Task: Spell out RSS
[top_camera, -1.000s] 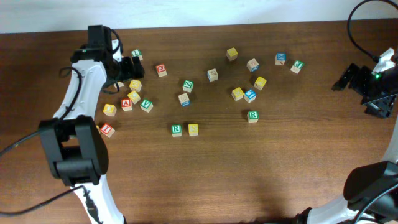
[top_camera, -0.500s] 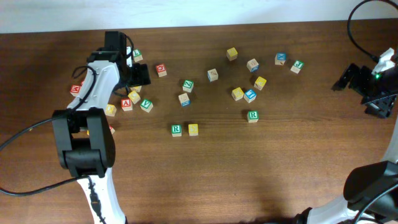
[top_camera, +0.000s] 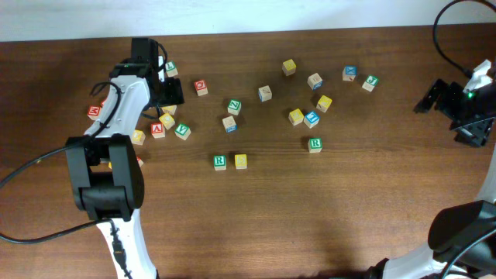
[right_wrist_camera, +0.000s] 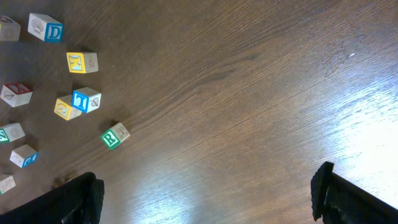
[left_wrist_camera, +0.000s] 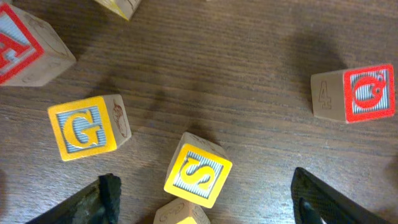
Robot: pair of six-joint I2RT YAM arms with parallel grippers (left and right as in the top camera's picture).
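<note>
In the left wrist view a yellow S block (left_wrist_camera: pixel 198 169) lies on the table between my left gripper's (left_wrist_camera: pixel 208 208) open fingers, with another pale block touching its near edge. In the overhead view the left gripper (top_camera: pixel 172 94) hovers over the block cluster at the table's far left. A green R block (top_camera: pixel 220 161) sits beside a yellow block (top_camera: pixel 241 160), whose letter I cannot read, at the table's middle. A second green R block (top_camera: pixel 315 144) lies to the right and also shows in the right wrist view (right_wrist_camera: pixel 113 137). My right gripper (top_camera: pixel 463 108) is open and empty at the far right.
A yellow G block (left_wrist_camera: pixel 87 127), a red A block (left_wrist_camera: pixel 25 43) and a red block (left_wrist_camera: pixel 354 93) lie around the S block. Several more letter blocks are scattered across the back of the table, such as a blue block (top_camera: pixel 311 118) and a yellow block (top_camera: pixel 289 67).
My left arm has lowered its gripper over the yellow blocks at the far left. The right arm has not moved.
</note>
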